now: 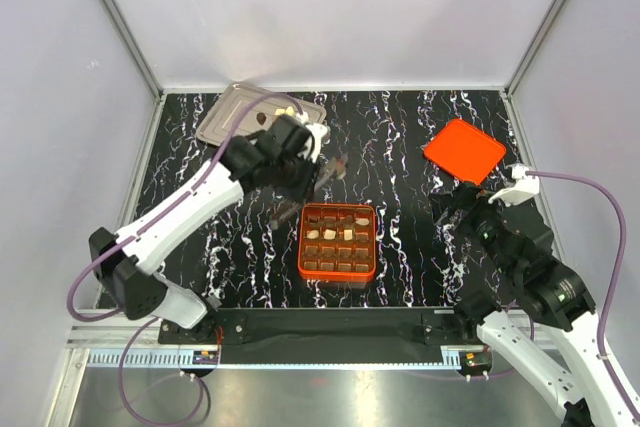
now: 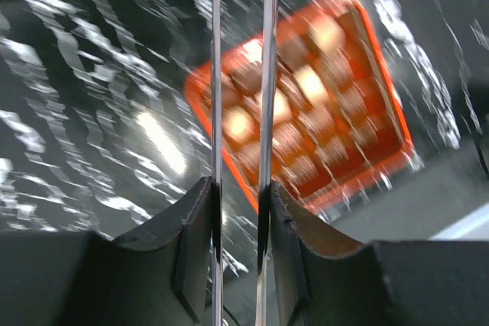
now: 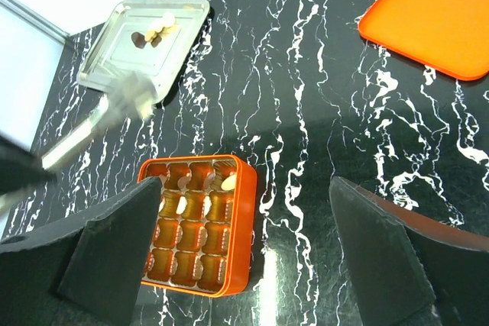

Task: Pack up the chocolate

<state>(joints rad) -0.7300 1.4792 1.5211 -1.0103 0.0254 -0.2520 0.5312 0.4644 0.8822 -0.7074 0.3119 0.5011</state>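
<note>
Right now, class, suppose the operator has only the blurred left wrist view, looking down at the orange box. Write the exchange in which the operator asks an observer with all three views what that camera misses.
Operator: Where is the box's lid?
Observer: The orange lid lies flat on the table, far to the right, apart from the orange box.
Operator: Is any chocolate outside the box?
Observer: Yes, a few chocolate pieces sit on the metal tray in the far left corner.
Operator: And the other arm?
Observer: The right end effector is open and empty, to the right of the box.
</note>
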